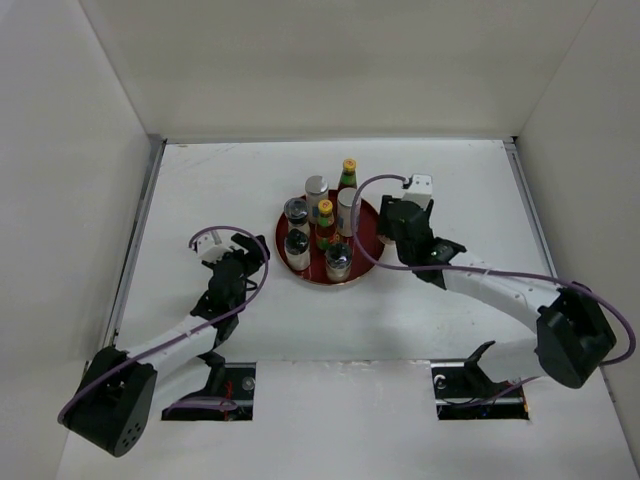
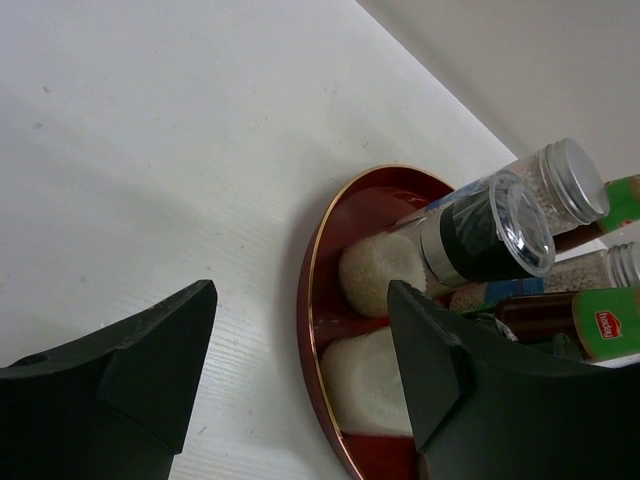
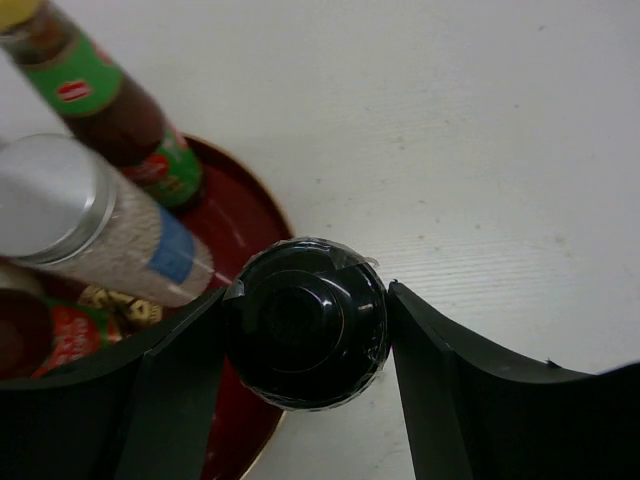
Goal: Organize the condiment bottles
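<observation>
A round red tray (image 1: 368, 232) in the middle of the table holds the condiment bottles. These are a yellow-capped sauce bottle (image 1: 325, 222), a silver-topped shaker (image 1: 347, 209) and short glass jars (image 1: 297, 245). A second shaker (image 1: 316, 188) and a second yellow-capped bottle (image 1: 348, 173) stand at the tray's far edge. My right gripper (image 1: 384, 229) is shut on a dark-lidded jar (image 3: 305, 322) over the tray's right rim (image 3: 262, 202). My left gripper (image 1: 256, 251) is open and empty just left of the tray. In its wrist view the rim (image 2: 308, 290) lies between the fingers (image 2: 150, 350).
White walls enclose the table on the left, back and right. Bare table surface lies left of and behind the tray. Two openings (image 1: 210, 388) sit at the near edge by the arm bases.
</observation>
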